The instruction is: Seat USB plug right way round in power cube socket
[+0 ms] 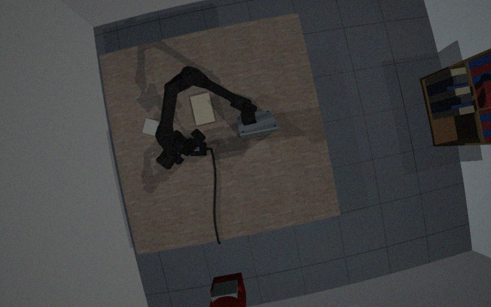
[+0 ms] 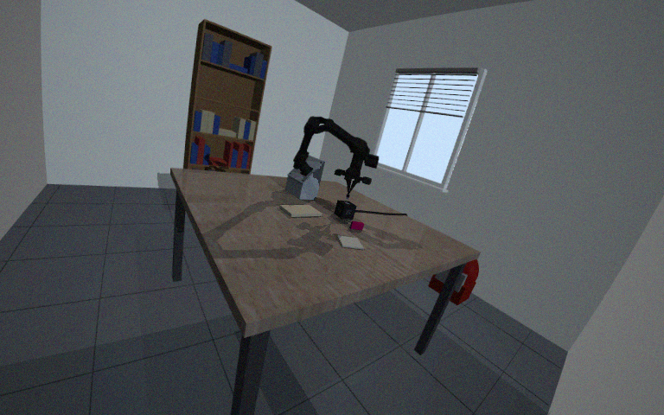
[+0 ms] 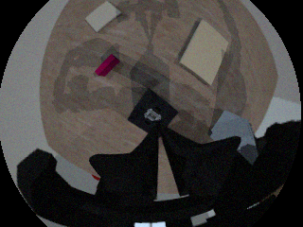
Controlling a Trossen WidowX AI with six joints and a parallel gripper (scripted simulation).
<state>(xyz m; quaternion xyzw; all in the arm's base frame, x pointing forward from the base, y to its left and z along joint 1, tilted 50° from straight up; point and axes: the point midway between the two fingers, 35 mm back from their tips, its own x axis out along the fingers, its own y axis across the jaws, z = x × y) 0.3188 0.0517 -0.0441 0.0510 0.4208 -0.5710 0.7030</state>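
From the top, a black cable point(image 1: 214, 188) point(image 2: 380, 212) ran from the power cube point(image 1: 198, 152) point(image 2: 345, 210) point(image 3: 151, 100) to the worktop's point(image 1: 268, 188) point(image 2: 274, 278) point(image 3: 71, 132) bottom edge. In the exterior view, the narrowed hand point(image 1: 190, 147) point(image 2: 347, 194) point(image 3: 158, 128) hovered above the USB plug point(image 2: 347, 198) on the cube, inward from the window-side edge. At the wrist, plug details were indistinct.

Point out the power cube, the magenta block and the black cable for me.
power cube point(image 2: 345, 210) point(image 3: 142, 114): exterior, side; wrist, top
magenta block point(image 2: 356, 226) point(image 3: 107, 65): exterior, side; wrist, top
black cable point(image 1: 215, 181) point(image 2: 381, 213): top, exterior, mid-length
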